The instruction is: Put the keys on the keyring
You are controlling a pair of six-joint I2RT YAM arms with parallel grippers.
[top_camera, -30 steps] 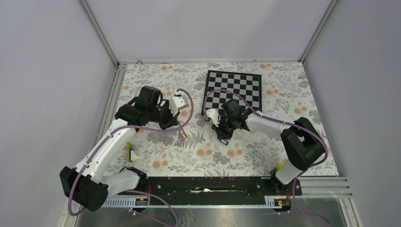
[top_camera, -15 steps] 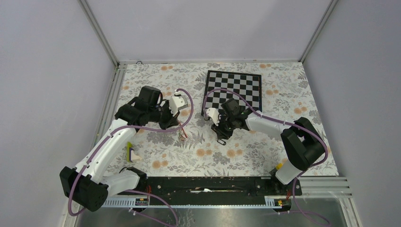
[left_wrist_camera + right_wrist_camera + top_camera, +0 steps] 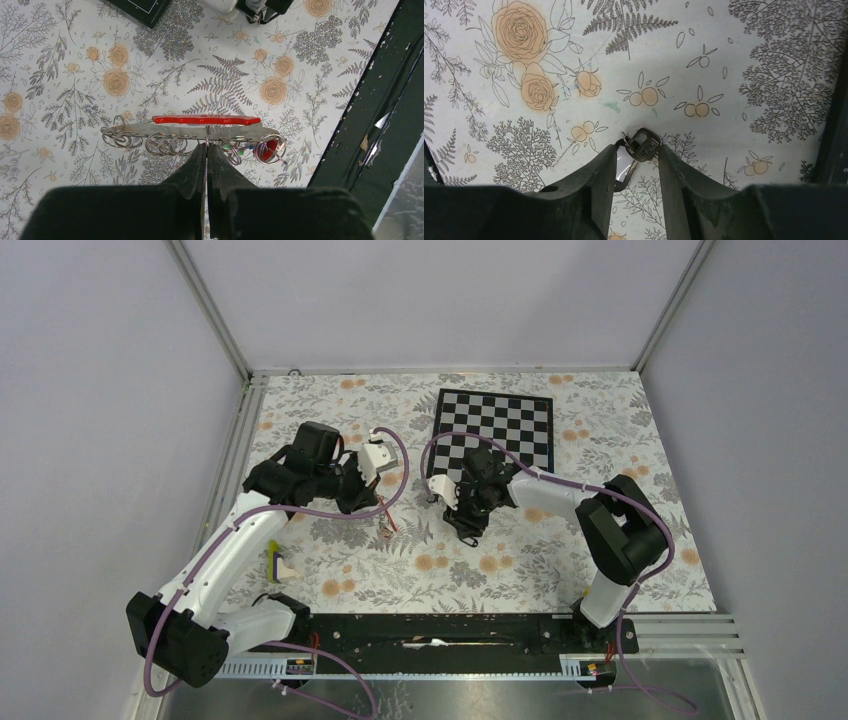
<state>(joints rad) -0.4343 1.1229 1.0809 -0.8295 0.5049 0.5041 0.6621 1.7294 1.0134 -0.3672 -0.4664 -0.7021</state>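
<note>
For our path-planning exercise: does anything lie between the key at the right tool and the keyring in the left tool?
Nothing visible does. In the top view, only bare floral tablecloth separates the key at the right tool from the keyring in the left tool; the chessboard sits farther back.

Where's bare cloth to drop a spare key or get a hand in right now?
Free: the near strip between the yellow-and-white block and the right arm's base, along the black rail; the far-left corner beyond the left arm; the cloth right of the checkerboard. Crowded: mid-table, where the left gripper holds the keyring and the right gripper is closing on a key.
</note>
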